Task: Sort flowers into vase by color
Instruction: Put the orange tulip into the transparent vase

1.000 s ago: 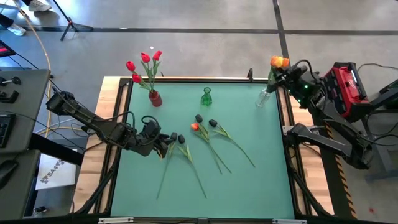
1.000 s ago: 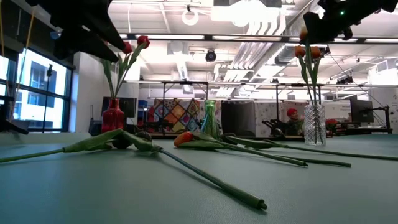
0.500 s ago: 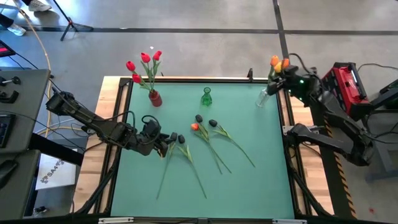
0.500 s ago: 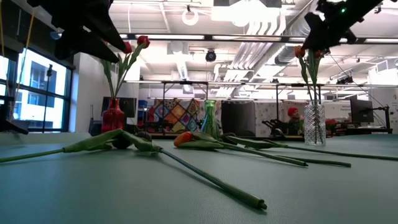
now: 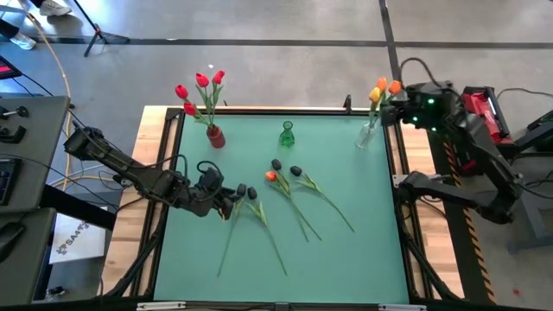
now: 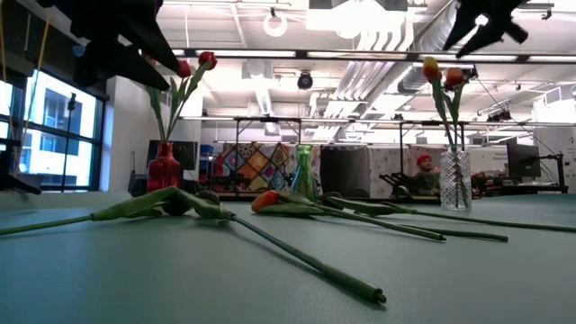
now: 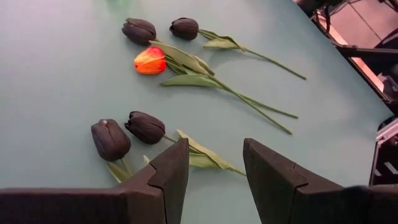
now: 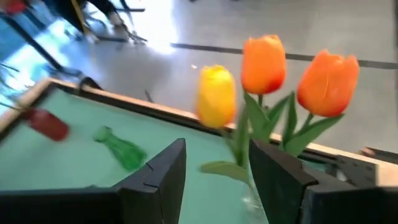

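Three orange and yellow flowers (image 5: 384, 88) stand with their stems in the clear vase (image 5: 367, 136) at the far right corner. My right gripper (image 5: 404, 99) hangs open just right of their heads (image 8: 267, 68), touching nothing. Several red flowers (image 5: 200, 86) stand in the red vase (image 5: 215, 136). The green vase (image 5: 287, 135) holds nothing. An orange flower (image 5: 270, 176) and two black ones (image 5: 295, 171) lie mid-table. Two more black flowers (image 7: 127, 132) lie just ahead of my open left gripper (image 7: 214, 168), which hovers at the left (image 5: 226, 197).
The loose flowers' long green stems (image 5: 302, 220) fan out toward the table's near edge. The three vases stand in a row along the far edge. Bare green mat (image 5: 363, 259) lies near and right. A person (image 6: 423, 171) sits in the room beyond the table.
My right gripper has drawn back from the orange and yellow flower heads, rising and moving toward the table's right edge. The flowers now stand free in the clear vase, leaning slightly left.
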Action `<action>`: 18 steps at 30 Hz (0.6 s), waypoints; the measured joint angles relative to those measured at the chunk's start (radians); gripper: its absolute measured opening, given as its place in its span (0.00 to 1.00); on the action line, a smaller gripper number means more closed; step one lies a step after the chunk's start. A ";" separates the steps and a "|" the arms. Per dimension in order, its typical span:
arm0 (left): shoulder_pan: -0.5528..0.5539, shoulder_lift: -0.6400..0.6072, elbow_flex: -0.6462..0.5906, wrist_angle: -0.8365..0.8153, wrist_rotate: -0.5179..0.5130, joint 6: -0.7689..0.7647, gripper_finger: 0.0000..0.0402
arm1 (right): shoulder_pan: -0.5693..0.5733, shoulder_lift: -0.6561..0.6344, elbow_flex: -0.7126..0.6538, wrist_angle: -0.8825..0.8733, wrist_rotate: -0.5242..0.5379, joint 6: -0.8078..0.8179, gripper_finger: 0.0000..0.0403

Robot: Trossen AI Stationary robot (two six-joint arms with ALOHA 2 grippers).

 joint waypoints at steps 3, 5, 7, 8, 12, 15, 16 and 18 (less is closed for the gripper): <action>-0.013 0.000 0.000 0.000 -0.033 -0.008 0.35 | 0.030 -0.002 0.020 -0.014 -0.033 0.034 0.41; -0.019 0.000 0.000 0.000 -0.042 -0.008 0.35 | 0.064 -0.002 0.020 -0.037 -0.049 0.067 0.41; -0.026 0.000 0.000 0.000 -0.044 -0.008 0.35 | 0.116 -0.001 0.019 -0.053 -0.050 0.109 0.41; -0.029 0.000 0.000 0.000 -0.045 -0.008 0.35 | 0.147 -0.001 0.019 -0.057 -0.048 0.130 0.41; -0.042 0.000 0.000 -0.008 -0.057 -0.007 0.35 | 0.289 0.001 -0.026 -0.007 -0.014 0.223 0.41; -0.044 0.000 0.000 -0.011 -0.059 -0.007 0.35 | 0.399 0.018 -0.082 0.029 0.045 0.291 0.41; -0.044 0.000 0.000 -0.012 -0.059 -0.007 0.35 | 0.434 0.026 -0.103 0.039 0.064 0.312 0.41; -0.044 0.000 0.000 -0.015 -0.059 -0.007 0.35 | 0.504 0.048 -0.145 0.079 0.096 0.348 0.41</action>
